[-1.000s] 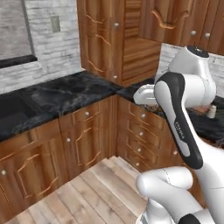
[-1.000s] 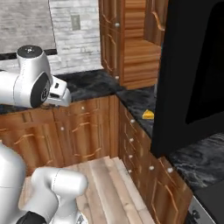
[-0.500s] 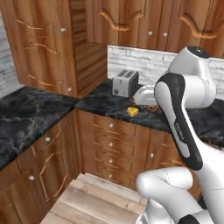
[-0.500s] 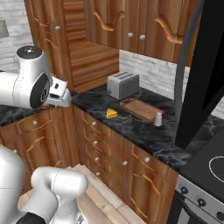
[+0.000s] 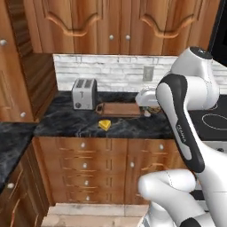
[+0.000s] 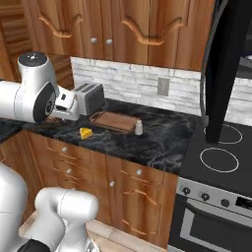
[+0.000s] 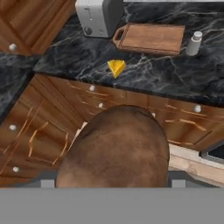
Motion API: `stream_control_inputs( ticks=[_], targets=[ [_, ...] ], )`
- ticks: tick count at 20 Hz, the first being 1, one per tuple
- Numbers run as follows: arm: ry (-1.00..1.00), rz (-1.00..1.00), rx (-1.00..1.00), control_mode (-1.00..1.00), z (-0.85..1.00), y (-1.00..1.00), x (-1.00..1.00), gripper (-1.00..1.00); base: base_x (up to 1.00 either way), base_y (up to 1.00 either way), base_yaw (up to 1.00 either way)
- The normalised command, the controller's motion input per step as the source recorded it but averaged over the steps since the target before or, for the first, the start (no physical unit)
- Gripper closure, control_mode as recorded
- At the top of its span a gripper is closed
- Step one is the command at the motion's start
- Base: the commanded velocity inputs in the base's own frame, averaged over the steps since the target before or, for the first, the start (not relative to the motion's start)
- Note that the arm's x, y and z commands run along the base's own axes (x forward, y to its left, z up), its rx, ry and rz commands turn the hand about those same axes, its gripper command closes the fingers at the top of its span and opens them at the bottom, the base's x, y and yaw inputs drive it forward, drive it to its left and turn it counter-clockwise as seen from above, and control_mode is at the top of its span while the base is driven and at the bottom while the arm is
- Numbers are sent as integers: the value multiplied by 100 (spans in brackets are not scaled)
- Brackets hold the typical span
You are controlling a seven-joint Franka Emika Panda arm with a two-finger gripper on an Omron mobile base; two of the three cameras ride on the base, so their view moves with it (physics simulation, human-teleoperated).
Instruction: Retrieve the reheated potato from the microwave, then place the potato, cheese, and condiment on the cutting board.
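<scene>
The microwave (image 6: 227,69) hangs above the stove (image 6: 224,162) with its door swung open. The black marble counter (image 5: 133,126) carries the remaining items. The silver toaster (image 5: 84,93) stands at the rear, just beside the handle end of the cutting board (image 7: 151,38), which lies flat and bare. The potato (image 7: 116,151) sits clamped between the jaws of the gripper (image 7: 113,181), above the cabinet fronts. The cheese (image 7: 116,68) rests near the counter's front edge. The condiment shaker (image 7: 194,43) stands upright beside the board's far end.
</scene>
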Motion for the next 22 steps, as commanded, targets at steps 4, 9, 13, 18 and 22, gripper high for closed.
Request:
stream_control_inputs(
  ticks=[4,9,13,18,22],
  targets=[
    [0,0,0,100,0,0,0,100,53,34,-60],
    [0,0,0,100,0,0,0,100,40,56,-38],
    [0,0,0,100,0,0,0,100,24,65,-9],
    [0,0,0,100,0,0,0,100,59,46,0],
    [0,0,0,100,0,0,0,100,78,8,2]
  ],
)
